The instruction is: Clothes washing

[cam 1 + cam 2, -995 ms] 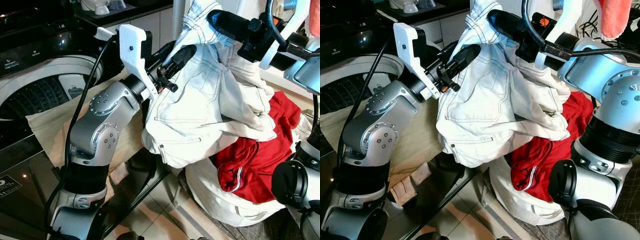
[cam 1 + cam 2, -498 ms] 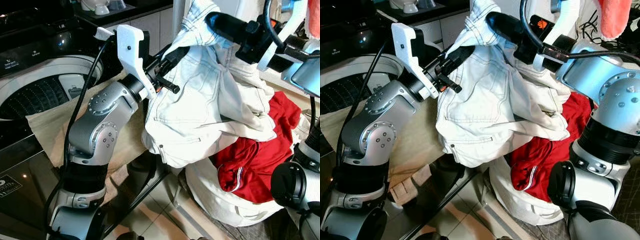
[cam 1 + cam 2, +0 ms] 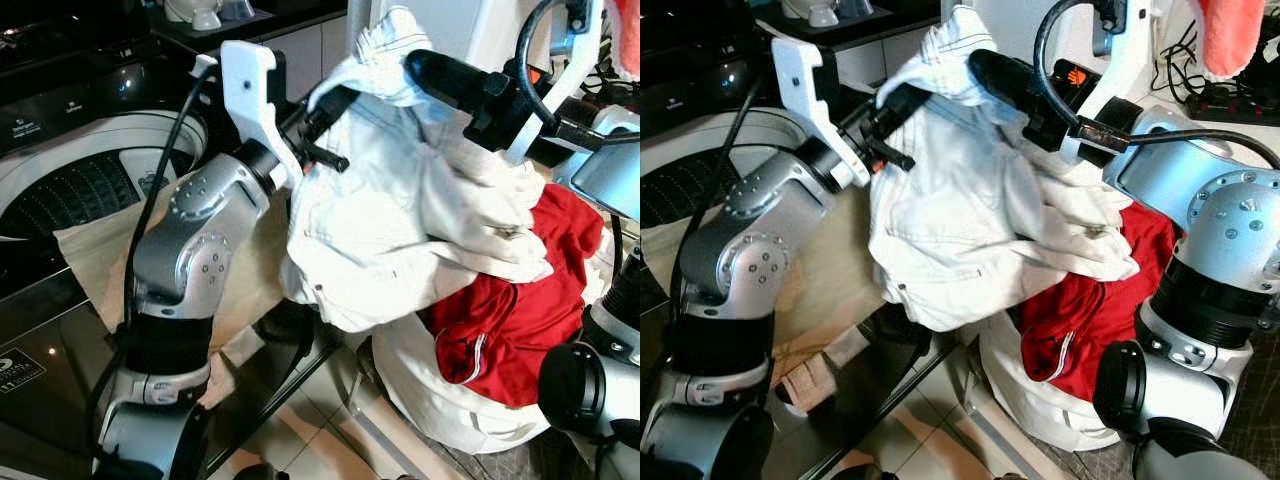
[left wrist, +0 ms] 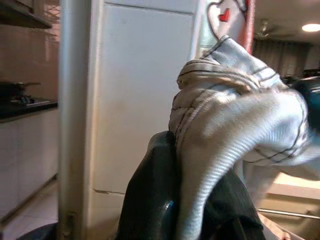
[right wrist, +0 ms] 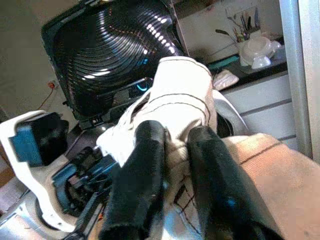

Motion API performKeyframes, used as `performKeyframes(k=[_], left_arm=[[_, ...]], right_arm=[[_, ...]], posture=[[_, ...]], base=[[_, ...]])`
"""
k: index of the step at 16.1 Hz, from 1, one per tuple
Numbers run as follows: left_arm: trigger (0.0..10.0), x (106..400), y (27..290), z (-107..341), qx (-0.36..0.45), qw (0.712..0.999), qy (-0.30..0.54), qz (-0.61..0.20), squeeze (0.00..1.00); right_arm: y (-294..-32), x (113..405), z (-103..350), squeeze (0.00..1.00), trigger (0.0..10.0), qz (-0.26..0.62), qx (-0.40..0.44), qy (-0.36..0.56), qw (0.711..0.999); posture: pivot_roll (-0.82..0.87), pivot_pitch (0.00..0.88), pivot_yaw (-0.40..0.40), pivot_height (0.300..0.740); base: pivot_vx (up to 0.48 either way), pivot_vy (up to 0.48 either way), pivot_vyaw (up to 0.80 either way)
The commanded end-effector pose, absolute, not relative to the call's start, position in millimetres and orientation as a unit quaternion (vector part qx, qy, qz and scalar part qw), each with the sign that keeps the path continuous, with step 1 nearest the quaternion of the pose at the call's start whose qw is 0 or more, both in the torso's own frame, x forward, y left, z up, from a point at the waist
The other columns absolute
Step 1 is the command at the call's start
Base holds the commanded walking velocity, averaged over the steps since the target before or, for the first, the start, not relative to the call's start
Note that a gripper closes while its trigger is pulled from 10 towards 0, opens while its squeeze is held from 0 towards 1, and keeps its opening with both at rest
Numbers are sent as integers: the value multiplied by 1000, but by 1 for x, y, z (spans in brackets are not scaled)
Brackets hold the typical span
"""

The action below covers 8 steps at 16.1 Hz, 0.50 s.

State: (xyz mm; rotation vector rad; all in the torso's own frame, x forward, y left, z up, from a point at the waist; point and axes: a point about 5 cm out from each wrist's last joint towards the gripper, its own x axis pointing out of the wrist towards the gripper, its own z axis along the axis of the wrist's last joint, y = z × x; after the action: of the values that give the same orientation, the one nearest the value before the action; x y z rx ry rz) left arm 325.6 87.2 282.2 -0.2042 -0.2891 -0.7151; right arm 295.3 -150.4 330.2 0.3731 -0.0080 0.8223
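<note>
White jeans hang bunched between my two arms, above a pile with a red garment and a white one. My left gripper is shut on the jeans' waistband at the upper left; its wrist view has the stitched white fabric clamped between the black fingers. My right gripper is shut on the jeans from the upper right, its fingers pinching a fold. The washing machine's open drum lies at the left.
A beige cloth is draped over the washer's front edge. The raised washer lid stands behind. A dark counter with white cups runs along the back. Tiled floor lies below. A power strip sits at the far right.
Both grippers have held the white jeans in about the same place; the fabric has bunched up more between them.
</note>
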Motion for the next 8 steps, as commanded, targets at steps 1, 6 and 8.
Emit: performKeyframes(k=[1,6,8], left_arm=[[0,330,101,297,-91,929,-171,-315,0],[0,341,121,305,-76,940,-175,-285,0],[0,342,124,304,-71,941,-172,-282,0]], right_arm=[[-159,291,330,1000,10000,385,179,-12,905],[-180,282,325,1000,10000,351,161,-10,923],[-184,276,326,1000,10000,353,148,-17,924]], posture=[[-50,0,67,740],[-54,0,84,740],[-55,0,86,740]], base=[[0,0,0],[0,0,0],[0,0,0]])
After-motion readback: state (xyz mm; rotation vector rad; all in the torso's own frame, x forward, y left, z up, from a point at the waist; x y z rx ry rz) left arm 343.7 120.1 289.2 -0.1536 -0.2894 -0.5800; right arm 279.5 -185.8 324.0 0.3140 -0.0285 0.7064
